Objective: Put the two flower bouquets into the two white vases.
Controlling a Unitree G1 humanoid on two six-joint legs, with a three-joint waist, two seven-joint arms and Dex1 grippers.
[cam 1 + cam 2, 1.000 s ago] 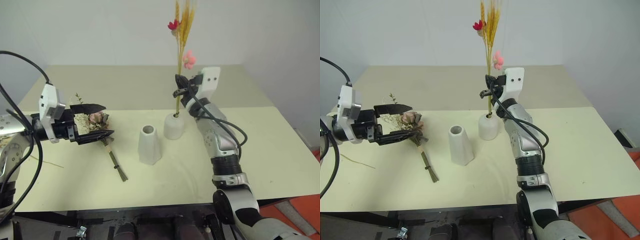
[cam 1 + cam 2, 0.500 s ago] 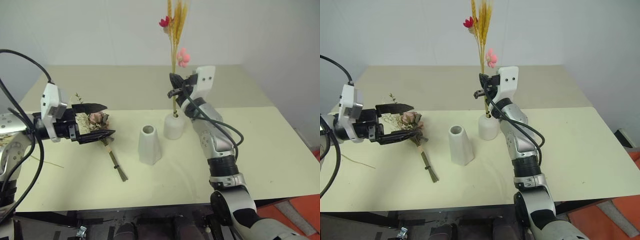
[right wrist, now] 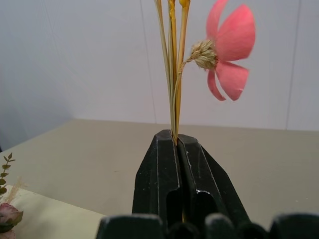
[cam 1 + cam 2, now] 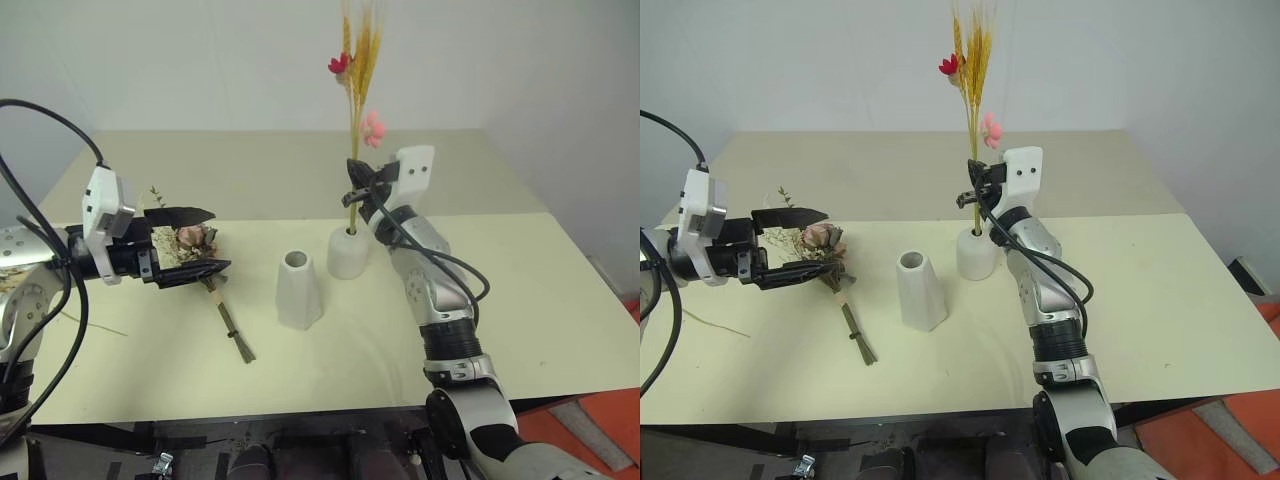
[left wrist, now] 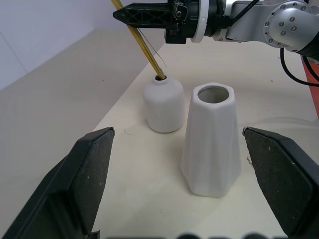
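Pinching the wheat bunch point(image 4: 357, 60), the right hand point(image 4: 357, 187) holds its stems in the rounded vase point(image 4: 347, 253).

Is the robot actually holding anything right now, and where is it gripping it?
The right end effector pinches the wheat-stalk bouquet by its stems, just above the rounded vase. The left end effector is open, holding nothing.

Yellow stalks point(image 4: 357, 60) with pink and red blooms, dusty-pink roses point(image 4: 196, 237), plain white vases point(image 4: 299, 290), pale cream table point(image 4: 560, 300).

Two head views down over table point(image 4: 560, 300); wrist views close along each tool.
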